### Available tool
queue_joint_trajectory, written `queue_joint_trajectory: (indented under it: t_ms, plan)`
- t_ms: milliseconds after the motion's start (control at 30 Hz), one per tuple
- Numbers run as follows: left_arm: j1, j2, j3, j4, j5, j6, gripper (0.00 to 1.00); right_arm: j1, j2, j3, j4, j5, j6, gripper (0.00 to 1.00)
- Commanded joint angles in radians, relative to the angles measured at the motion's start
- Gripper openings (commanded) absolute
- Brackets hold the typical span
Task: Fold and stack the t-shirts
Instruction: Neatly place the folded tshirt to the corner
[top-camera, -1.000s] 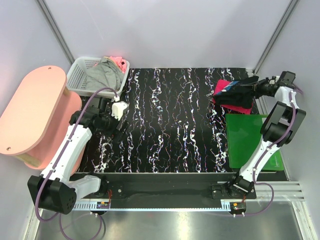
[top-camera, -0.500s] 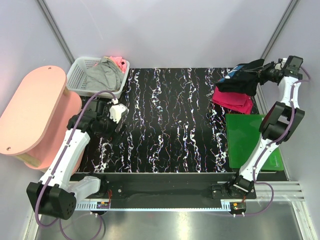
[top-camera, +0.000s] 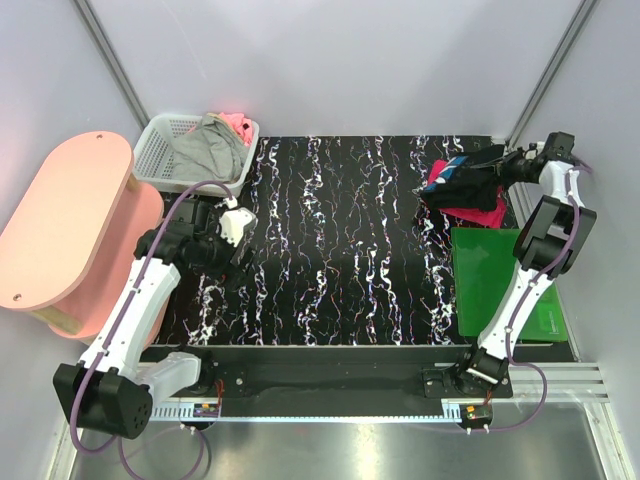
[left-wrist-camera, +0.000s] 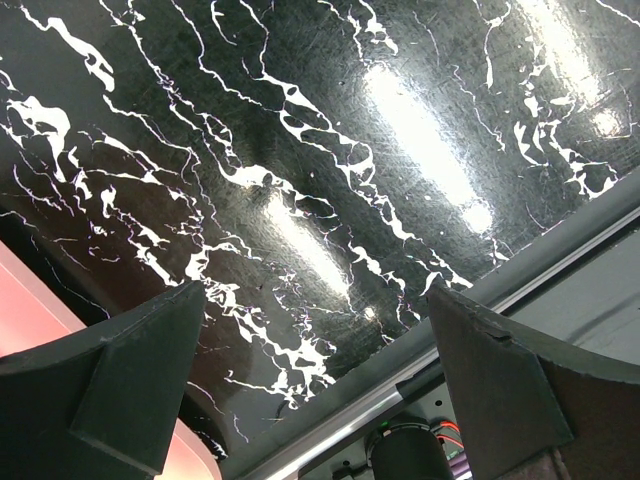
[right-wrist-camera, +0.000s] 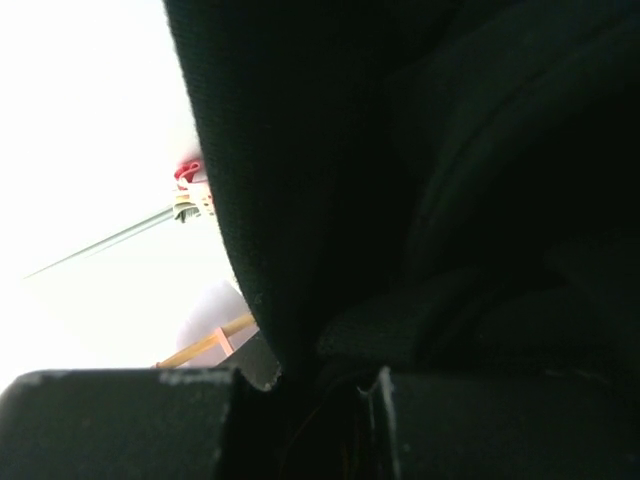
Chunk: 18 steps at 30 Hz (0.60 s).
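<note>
Right pincer (top-camera: 512, 166), nearly closed, grips the black shirt (top-camera: 465, 178) over the pink shirt (top-camera: 478, 212); better lower it squarely onto that. Left pincer (left-wrist-camera: 320, 370) stands wide open, empty.

White basket (top-camera: 152, 158) by the far-left corner of the marbled mat (top-camera: 340, 250) — green board (top-camera: 485, 285) on its right edge.

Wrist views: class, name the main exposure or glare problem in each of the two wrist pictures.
Right wrist view: the black t-shirt crowds the lens, underexposed and almost featureless, while the background on the left is blown out white. Left wrist view: three bright streaks of reflected glare lie on the glossy marbled tabletop, which is otherwise sharp.
</note>
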Motion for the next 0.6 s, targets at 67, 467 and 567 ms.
queue_joint_trajectory:
  t_ms: [67, 467, 567]
  plan:
    - [0.005, -0.003, 0.036, 0.010, 0.038, -0.002, 0.99, 0.011, -0.022, 0.028, 0.012, -0.021, -0.033, 0.00]
    - [0.005, -0.016, 0.063, -0.015, 0.043, -0.001, 0.99, 0.050, 0.006, 0.158, -0.454, 0.675, -0.144, 0.84]
    - [0.005, -0.019, 0.068, -0.021, 0.044, -0.002, 0.99, 0.051, -0.025, 0.225, -0.540, 0.838, -0.139, 0.93]
